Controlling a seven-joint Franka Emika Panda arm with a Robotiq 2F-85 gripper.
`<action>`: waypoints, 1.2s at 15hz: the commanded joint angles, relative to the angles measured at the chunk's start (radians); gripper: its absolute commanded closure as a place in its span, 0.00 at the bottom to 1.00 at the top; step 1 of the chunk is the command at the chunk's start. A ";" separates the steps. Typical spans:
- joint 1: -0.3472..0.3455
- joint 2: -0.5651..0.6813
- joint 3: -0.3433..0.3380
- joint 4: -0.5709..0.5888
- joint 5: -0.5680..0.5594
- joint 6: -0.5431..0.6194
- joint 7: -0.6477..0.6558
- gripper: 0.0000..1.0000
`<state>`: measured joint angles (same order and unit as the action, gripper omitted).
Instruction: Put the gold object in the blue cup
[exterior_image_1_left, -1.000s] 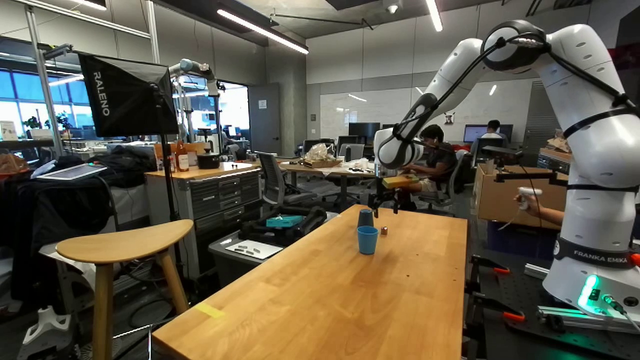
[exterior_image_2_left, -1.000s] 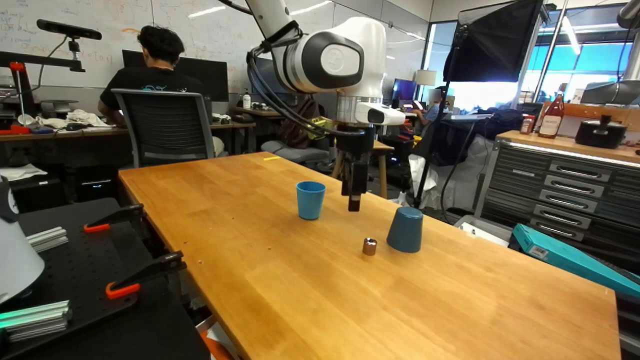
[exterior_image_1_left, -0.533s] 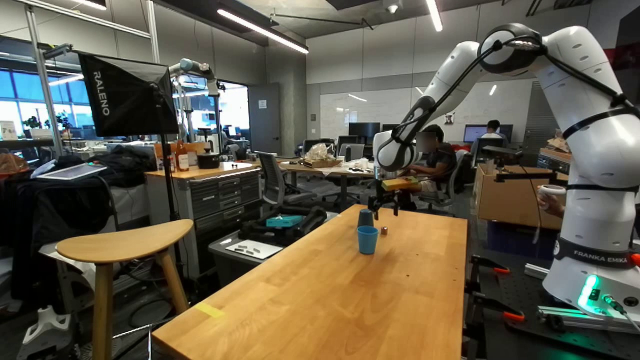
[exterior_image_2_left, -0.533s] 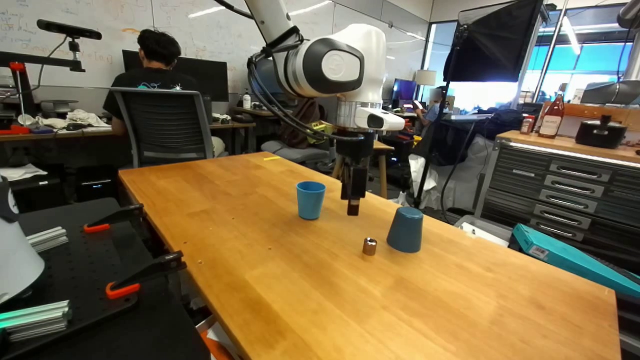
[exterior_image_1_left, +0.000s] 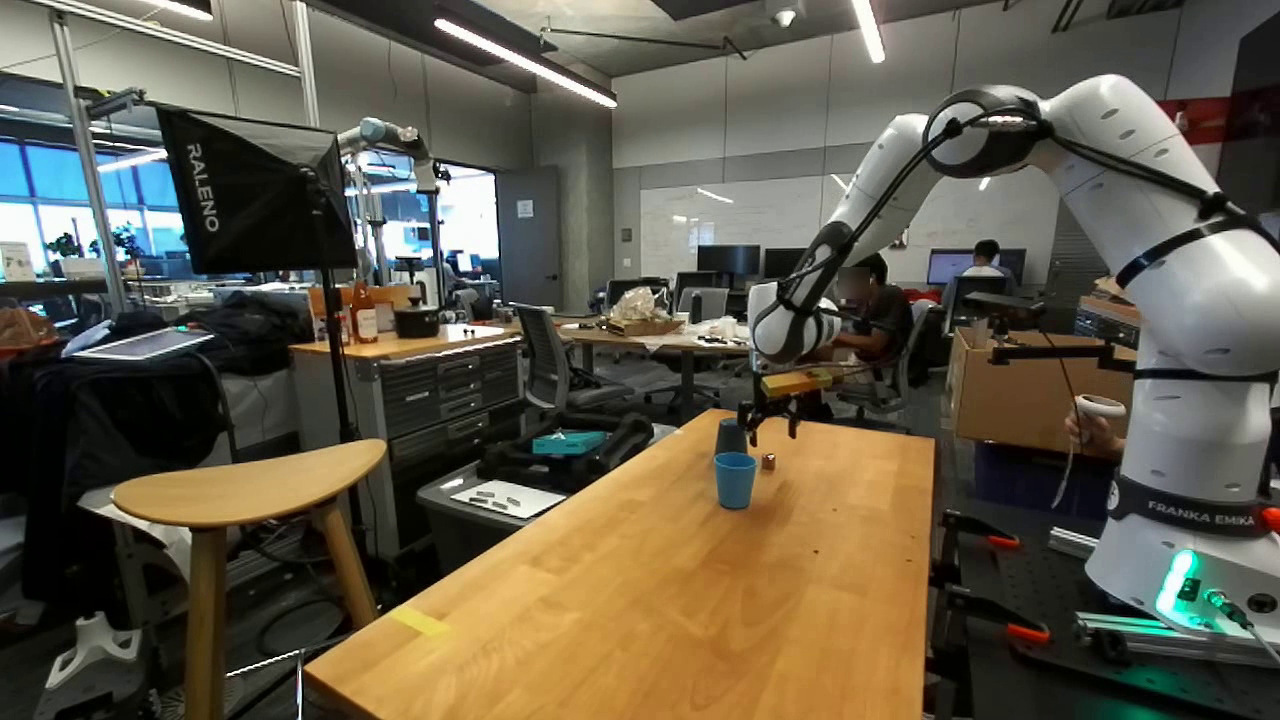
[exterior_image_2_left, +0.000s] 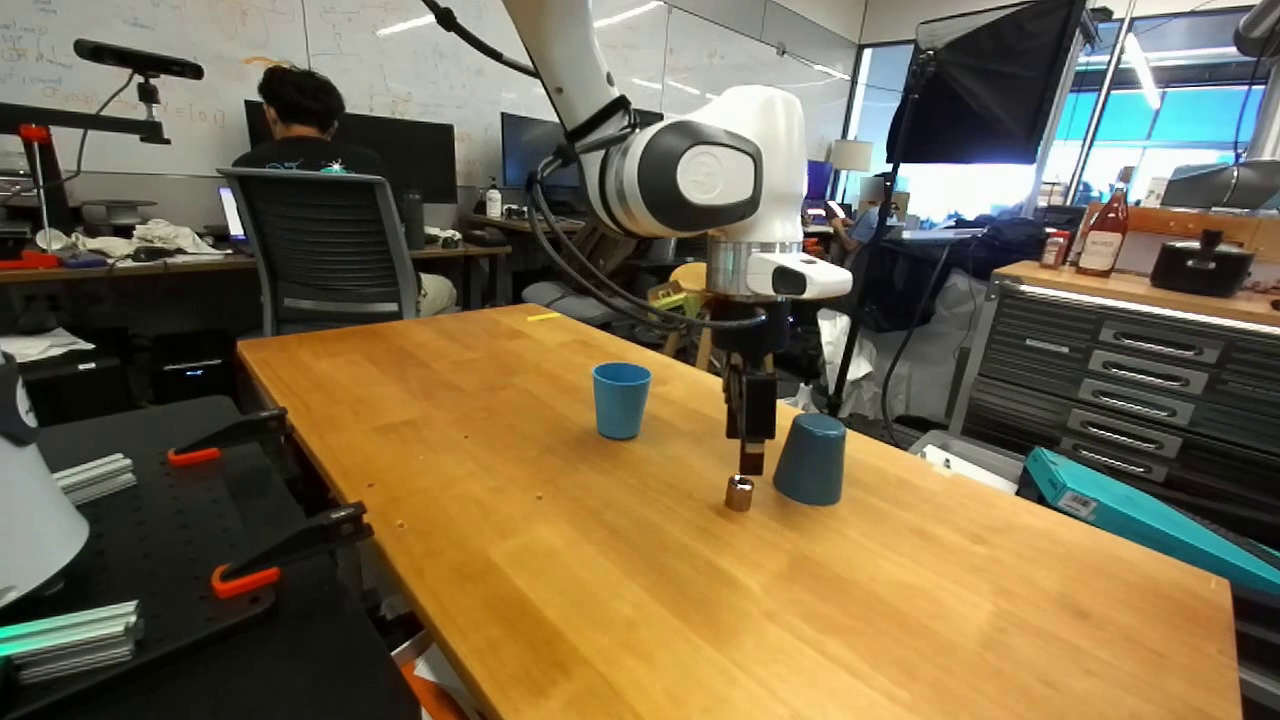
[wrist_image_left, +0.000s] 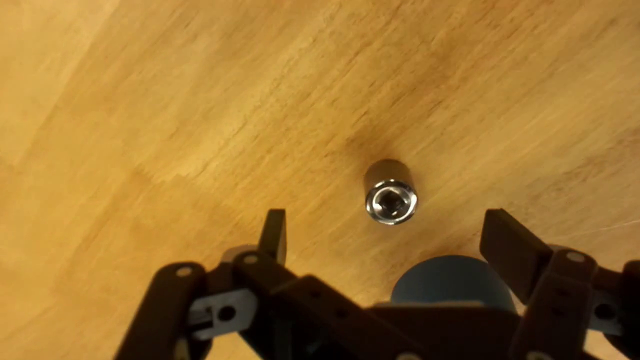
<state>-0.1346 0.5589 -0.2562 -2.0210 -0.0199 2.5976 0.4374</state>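
The gold object is a small shiny metal cylinder with a hole in its top. It stands upright on the table in both exterior views (exterior_image_1_left: 768, 461) (exterior_image_2_left: 739, 493) and in the wrist view (wrist_image_left: 390, 195). The blue cup (exterior_image_1_left: 735, 482) stands upright with its mouth up; it also shows in an exterior view (exterior_image_2_left: 621, 402) but not in the wrist view. My gripper (exterior_image_2_left: 751, 460) points down, low above the table, close to the gold object. In the wrist view its fingers (wrist_image_left: 385, 215) are wide apart, with the object showing between and slightly beyond the tips. Nothing is held.
A darker blue-grey cup (exterior_image_2_left: 811, 460) stands upside down close beside the gold object and my gripper; it is partly hidden below the fingers in the wrist view (wrist_image_left: 452, 277). The wooden table (exterior_image_2_left: 560, 580) has clamps (exterior_image_2_left: 290, 545) along one side. A person sits beyond the table.
My gripper has moved down and across, away from the upright blue cup and close to the gold object. The cups and the gold object have not moved.
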 joint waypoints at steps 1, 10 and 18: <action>0.016 0.083 -0.016 0.039 0.031 0.064 0.032 0.00; 0.019 0.180 -0.017 0.092 0.129 0.156 0.060 0.58; 0.012 0.128 -0.002 0.078 0.183 0.020 0.073 0.87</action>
<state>-0.1288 0.6894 -0.2553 -1.9570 0.1300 2.6902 0.5027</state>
